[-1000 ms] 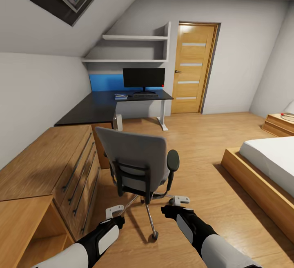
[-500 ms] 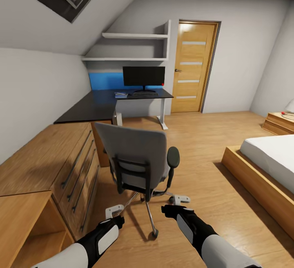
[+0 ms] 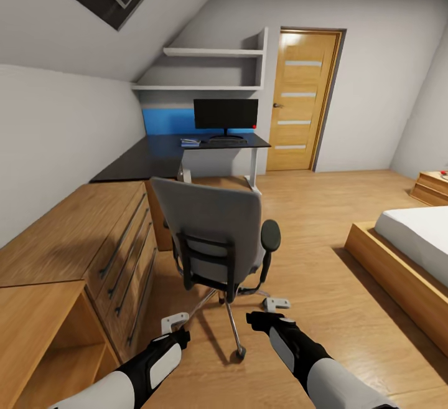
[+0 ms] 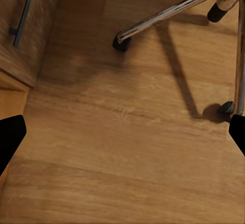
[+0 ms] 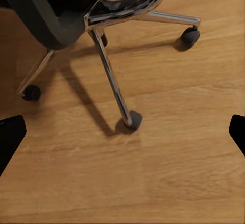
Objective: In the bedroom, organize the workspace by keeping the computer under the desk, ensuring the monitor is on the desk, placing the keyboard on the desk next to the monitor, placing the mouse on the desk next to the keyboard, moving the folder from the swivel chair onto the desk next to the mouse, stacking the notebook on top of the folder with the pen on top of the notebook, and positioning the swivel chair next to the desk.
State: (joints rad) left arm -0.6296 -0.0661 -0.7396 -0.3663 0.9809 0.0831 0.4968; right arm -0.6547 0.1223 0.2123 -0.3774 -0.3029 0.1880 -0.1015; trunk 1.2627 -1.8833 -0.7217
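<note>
Standing in the way: the swivel chair [image 3: 214, 235] is seen just ahead of both arms, its grey back turned toward the robot, between the robot and the desk [image 3: 180, 150].
Chair base: chrome legs and black castors [image 5: 133, 120] are shown on the wood floor [image 3: 311, 272] in both wrist views.
Left gripper [image 3: 173, 322]: held low above the floor beside the chair's base; its fingertips [image 4: 10, 137] are spread wide apart, with nothing between them.
Right gripper [image 3: 274, 304]: held low at the other side of the base; its jaws are likewise apart and empty.
Desk: a dark corner top against the far wall, under two white shelves [image 3: 211, 70].
Monitor [image 3: 225, 114]: upright on the desk.
Keyboard [image 3: 225, 142]: lying on the desk just in front of the monitor.
Stack [image 3: 190, 142]: something flat and bluish is seen beside the keyboard; it is too small to be identified.
Dresser [image 3: 81, 247]: a wooden chest of drawers lines the left wall, close beside the chair.
Bed [image 3: 410, 253]: a wooden frame with a white mattress stands at the right.
Door [image 3: 306, 101]: wooden, shut, right of the desk.
</note>
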